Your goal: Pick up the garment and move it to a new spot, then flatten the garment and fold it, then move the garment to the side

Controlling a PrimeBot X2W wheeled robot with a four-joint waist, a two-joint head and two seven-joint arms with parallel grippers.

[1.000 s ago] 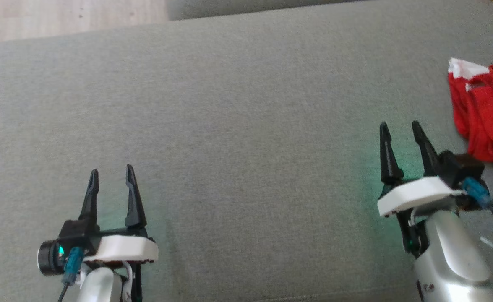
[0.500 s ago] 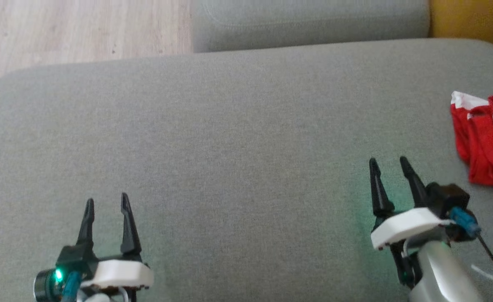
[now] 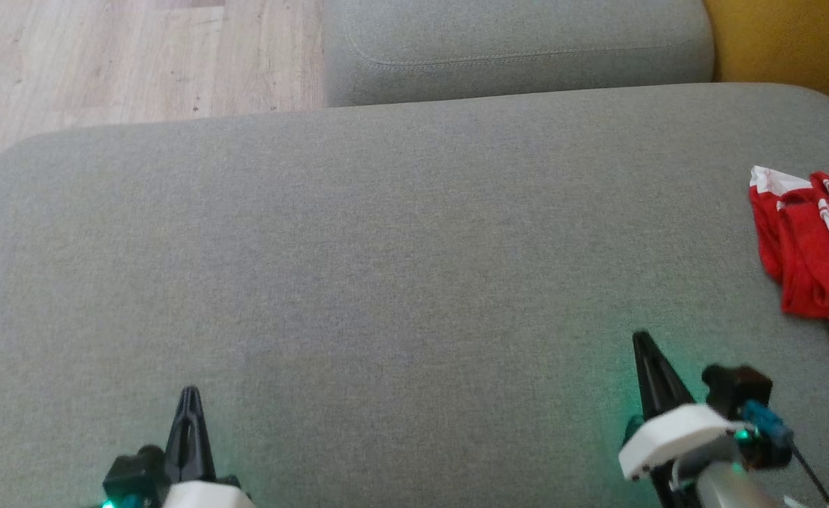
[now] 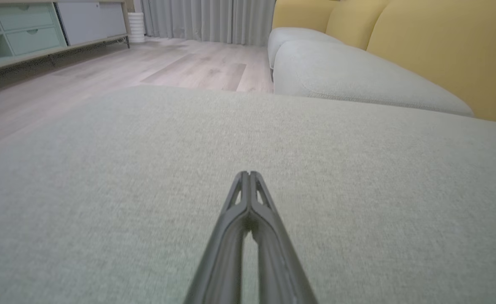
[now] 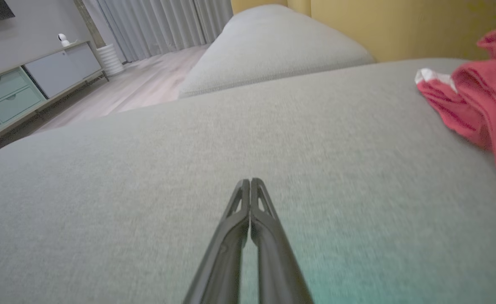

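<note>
Both my tools are shut now; a moment ago their fingers stood apart. The head camera has tipped too, so more of the wood floor (image 3: 104, 63) shows at the top.

The left tool (image 3: 190, 392) is closed tight with nothing in it. Its two fingers press together above the grey sofa seat (image 3: 400, 247). The right tool (image 3: 641, 339) is closed the same way and it holds nothing.

The garment (image 3: 806, 261) is red with white stripes. It lies all bunched up on the sofa seat, by the seat's right edge. It is to the right of the right tool and a bit farther out than the tips. It is near that tool, but they do not touch. In the right wrist view I see it up in the right corner, past the closed fingers. The left tool is far from it, way over on the other side of the seat.

I count one garment, two tools and one big sofa seat. There is also one small cushion (image 3: 513, 49) behind the seat, and one yellow backrest (image 3: 788, 49) beside it.
</note>
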